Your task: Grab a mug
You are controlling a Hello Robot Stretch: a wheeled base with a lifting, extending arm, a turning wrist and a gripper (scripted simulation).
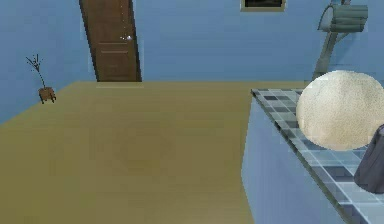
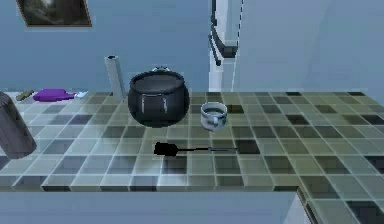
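Forward view: a brown door (image 1: 112, 40) stood in the blue wall, and a tiled counter (image 1: 290, 125) at the right bore a large pale round thing (image 1: 340, 110), perhaps a loaf. Arm side view: the mug (image 2: 213, 115) stood on the counter (image 2: 310, 150) just right of a black pot (image 2: 158, 98), with a black utensil (image 2: 190, 150) lying nearer. The claw's state could not be told.

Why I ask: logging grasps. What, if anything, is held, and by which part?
Cannot be told; the mug stands on the tiled counter beside the black pot.
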